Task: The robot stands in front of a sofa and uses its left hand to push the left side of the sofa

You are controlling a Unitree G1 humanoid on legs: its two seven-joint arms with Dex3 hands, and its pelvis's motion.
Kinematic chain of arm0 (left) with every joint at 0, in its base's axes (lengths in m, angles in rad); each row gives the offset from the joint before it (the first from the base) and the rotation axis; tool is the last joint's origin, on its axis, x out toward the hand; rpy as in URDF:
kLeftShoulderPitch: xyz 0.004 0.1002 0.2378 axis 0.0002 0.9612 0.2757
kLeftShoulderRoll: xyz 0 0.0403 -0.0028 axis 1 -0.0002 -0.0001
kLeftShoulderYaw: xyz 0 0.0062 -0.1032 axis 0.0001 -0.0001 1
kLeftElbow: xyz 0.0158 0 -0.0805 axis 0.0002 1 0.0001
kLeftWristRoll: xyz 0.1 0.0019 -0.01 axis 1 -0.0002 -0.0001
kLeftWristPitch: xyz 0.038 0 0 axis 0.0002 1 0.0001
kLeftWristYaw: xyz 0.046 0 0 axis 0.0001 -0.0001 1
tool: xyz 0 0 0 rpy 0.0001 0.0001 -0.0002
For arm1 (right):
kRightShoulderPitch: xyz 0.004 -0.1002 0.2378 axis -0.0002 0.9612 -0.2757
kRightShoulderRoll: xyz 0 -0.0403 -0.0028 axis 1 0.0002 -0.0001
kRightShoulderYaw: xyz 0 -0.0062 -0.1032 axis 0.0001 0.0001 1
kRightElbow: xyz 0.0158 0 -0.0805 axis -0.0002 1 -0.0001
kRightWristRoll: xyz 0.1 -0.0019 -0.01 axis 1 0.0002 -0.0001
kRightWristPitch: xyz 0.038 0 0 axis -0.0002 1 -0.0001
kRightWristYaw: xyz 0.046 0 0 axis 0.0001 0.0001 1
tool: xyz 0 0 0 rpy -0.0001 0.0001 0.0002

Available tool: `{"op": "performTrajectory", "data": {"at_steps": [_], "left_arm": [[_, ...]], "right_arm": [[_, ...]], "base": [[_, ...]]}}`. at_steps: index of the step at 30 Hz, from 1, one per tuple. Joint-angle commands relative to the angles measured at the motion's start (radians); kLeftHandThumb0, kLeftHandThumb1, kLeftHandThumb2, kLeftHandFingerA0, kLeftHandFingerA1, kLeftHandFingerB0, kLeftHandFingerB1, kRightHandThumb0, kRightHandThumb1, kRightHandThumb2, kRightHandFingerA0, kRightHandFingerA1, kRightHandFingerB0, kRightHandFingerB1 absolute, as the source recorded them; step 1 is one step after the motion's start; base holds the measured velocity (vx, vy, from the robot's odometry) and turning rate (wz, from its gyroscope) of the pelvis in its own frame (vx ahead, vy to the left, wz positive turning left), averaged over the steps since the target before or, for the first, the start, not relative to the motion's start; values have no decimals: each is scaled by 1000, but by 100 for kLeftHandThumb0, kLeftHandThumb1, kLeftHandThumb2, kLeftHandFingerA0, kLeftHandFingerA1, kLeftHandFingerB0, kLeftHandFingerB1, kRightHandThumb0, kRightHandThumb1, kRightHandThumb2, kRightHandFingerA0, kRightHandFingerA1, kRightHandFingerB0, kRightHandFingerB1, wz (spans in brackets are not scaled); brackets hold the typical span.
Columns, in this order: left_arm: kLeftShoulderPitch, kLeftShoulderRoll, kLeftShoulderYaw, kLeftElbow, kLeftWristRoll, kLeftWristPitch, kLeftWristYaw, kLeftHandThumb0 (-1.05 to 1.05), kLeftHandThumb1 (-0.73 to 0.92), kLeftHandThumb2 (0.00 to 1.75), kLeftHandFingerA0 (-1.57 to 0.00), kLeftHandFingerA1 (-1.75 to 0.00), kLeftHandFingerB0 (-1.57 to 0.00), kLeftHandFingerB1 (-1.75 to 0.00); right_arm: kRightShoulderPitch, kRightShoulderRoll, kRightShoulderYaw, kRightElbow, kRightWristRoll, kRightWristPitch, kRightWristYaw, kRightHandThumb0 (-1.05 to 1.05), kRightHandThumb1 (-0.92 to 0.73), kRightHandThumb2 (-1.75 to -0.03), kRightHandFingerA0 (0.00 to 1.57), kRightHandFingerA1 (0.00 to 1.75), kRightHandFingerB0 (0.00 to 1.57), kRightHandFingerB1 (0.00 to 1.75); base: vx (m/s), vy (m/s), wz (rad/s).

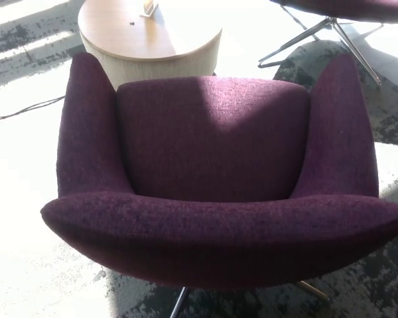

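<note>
— What's on the floor (pixel 26 265)?
— Bright sun patches and a dark mottled carpet (pixel 385 112). A thin cable (pixel 23 110) runs at the left.
— Furniture?
— A round wooden table (pixel 139 33) at the top, and metal chair legs (pixel 318 36) top right.

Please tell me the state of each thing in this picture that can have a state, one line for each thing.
Purple sofa: upright, seat empty, nothing touching it.
Round wooden table: upright behind the sofa, a small object on its top near the far edge.
Cable: lying loose on the floor, left of the sofa.
Left robot hand: not in view.
Right robot hand: not in view.
</note>
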Motion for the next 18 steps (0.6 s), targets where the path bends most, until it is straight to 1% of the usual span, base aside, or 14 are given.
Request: {"op": "performTrajectory", "data": {"at_steps": [1, 2, 3, 5, 6, 7, 9, 10, 11, 12, 14, 15, 16, 18], "left_arm": [[45, 0, 25, 30, -60, 69, -33, -76, 76, 110, -1, -46, -7, -34], [42, 6, 37, 49, -70, 89, -25, -75, 75, 108, -1, -46, -7, -35], [35, 12, 50, 63, -81, 103, -19, -73, 76, 109, -6, -49, -3, -38], [19, 26, 84, 94, -107, 138, -13, -75, 77, 109, -8, -50, -3, -37], [12, 32, 93, 108, -109, 144, -13, -74, 76, 110, -14, -53, -1, -38], [-6, 46, 105, 131, -115, 158, -17, -75, 78, 111, -12, -52, -1, -36], [-32, 55, 119, 147, -122, 176, -22, -75, 77, 110, -15, -54, 0, -37], [-29, 53, 122, 146, -124, 181, -28, -73, 77, 110, -8, -51, -2, -36], [-22, 56, 123, 147, -123, 178, -33, -75, 77, 110, -8, -50, -3, -35], [-11, 61, 123, 150, -119, 172, -42, -72, 77, 110, -5, -49, -3, -36], [-9, 64, 119, 152, -118, 174, -43, -72, 76, 109, -5, -49, -3, -36], [-8, 64, 117, 152, -117, 173, -45, -73, 76, 108, -7, -50, -3, -36], [-19, 64, 113, 146, -117, 174, -40, -63, 92, 76, -16, -47, -5, -30], [-18, 62, 109, 140, -116, 172, -40, -63, 92, 75, -16, -46, -5, -29]], "right_arm": [[23, 8, -45, -1, 58, 30, 51, -62, -67, -61, 62, 40, 46, 36], [17, 18, -67, 2, 83, 49, 69, -65, -54, -89, 52, 54, 38, 49], [14, 23, -77, 3, 91, 58, 76, -61, -68, -61, 60, 40, 46, 36], [14, 32, -93, -1, 98, 68, 90, -62, -67, -60, 56, 40, 44, 36], [15, 33, -97, -1, 99, 70, 94, -59, -69, -62, 55, 40, 43, 36], [9, 36, -103, 1, 99, 74, 93, -56, -73, -63, 55, 40, 43, 36], [-8, 37, -115, 3, 102, 87, 88, -55, -73, -61, 57, 40, 44, 36], [-4, 35, -116, 4, 98, 80, 94, -57, -70, -62, 59, 41, 44, 36], [4, 38, -113, 3, 93, 76, 92, -58, -71, -62, 59, 41, 44, 36], [16, 45, -111, 2, 91, 77, 90, -60, -57, -90, 54, 55, 39, 50], [8, 57, -150, -2, 143, 126, 118, -57, -56, -89, 55, 56, 42, 51], [8, 65, -165, -11, 162, 139, 138, -54, -67, -61, 62, 43, 50, 38], [0, 78, -164, -34, 159, 138, 134, -58, -56, -89, 55, 57, 40, 51], [9, 86, -162, -53, 155, 133, 142, -58, -56, -88, 55, 57, 40, 51]], "base": [[0, 0, 0], [0, 0, 0], [0, 0, 0], [0, 0, 0], [0, 0, 0], [0, 0, 0], [0, 0, 0], [0, 0, 0], [0, 0, 0], [0, 0, 0], [0, 0, 0], [0, 0, 0], [0, 0, 0], [0, 0, 0]]}}
